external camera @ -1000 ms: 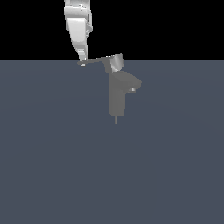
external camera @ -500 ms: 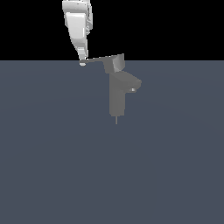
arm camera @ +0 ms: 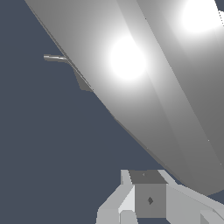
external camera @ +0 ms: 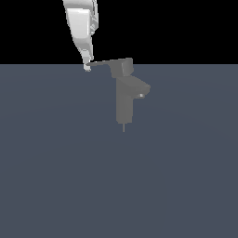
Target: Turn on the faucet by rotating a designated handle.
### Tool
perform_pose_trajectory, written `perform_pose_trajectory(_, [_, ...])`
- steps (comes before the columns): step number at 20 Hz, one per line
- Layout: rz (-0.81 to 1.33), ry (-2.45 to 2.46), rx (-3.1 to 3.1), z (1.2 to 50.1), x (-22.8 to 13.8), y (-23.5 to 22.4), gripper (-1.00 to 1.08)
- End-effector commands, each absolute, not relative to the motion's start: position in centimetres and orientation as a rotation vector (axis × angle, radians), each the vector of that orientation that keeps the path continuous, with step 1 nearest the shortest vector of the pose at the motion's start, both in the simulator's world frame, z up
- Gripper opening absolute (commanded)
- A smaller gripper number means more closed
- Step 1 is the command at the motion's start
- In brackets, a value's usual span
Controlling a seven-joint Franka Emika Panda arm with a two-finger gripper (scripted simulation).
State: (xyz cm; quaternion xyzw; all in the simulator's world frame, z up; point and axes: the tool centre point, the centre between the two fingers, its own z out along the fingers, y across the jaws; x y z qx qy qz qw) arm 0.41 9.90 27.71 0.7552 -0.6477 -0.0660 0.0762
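Tool [external camera: 87,68] at the handle [external camera: 100,63] tip outside, grip unclear; wrist camera mostly bright grey handle [arm camera: 144,78] close-up.

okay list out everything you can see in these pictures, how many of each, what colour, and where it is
faucet: one, matte grey, upright column standing near the middle of the exterior view, blocky spout angled toward that view's right.
handle: one, thin grey lever, reaching from the cap on top of the faucet toward the exterior view's left; fills much of the wrist view as a broad, brightly lit grey slab.
floor: one, flat dark blue-grey surface under the faucet, with black background above it.
arm: one, white, coming down from the top of the exterior view.
gripper: one, white and grey, at the tip of the handle; whether it is open or shut cannot be told.
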Motion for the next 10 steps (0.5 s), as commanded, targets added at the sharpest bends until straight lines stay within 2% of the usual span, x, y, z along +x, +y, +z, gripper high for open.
perform_pose_trajectory(1, [-0.194, -1.942, 2.268, 28.3, -0.3, 10.0, -1.0])
perform_pose_trajectory(10, [-0.194, -1.94, 2.262, 28.2, -1.6, 8.0, -1.0])
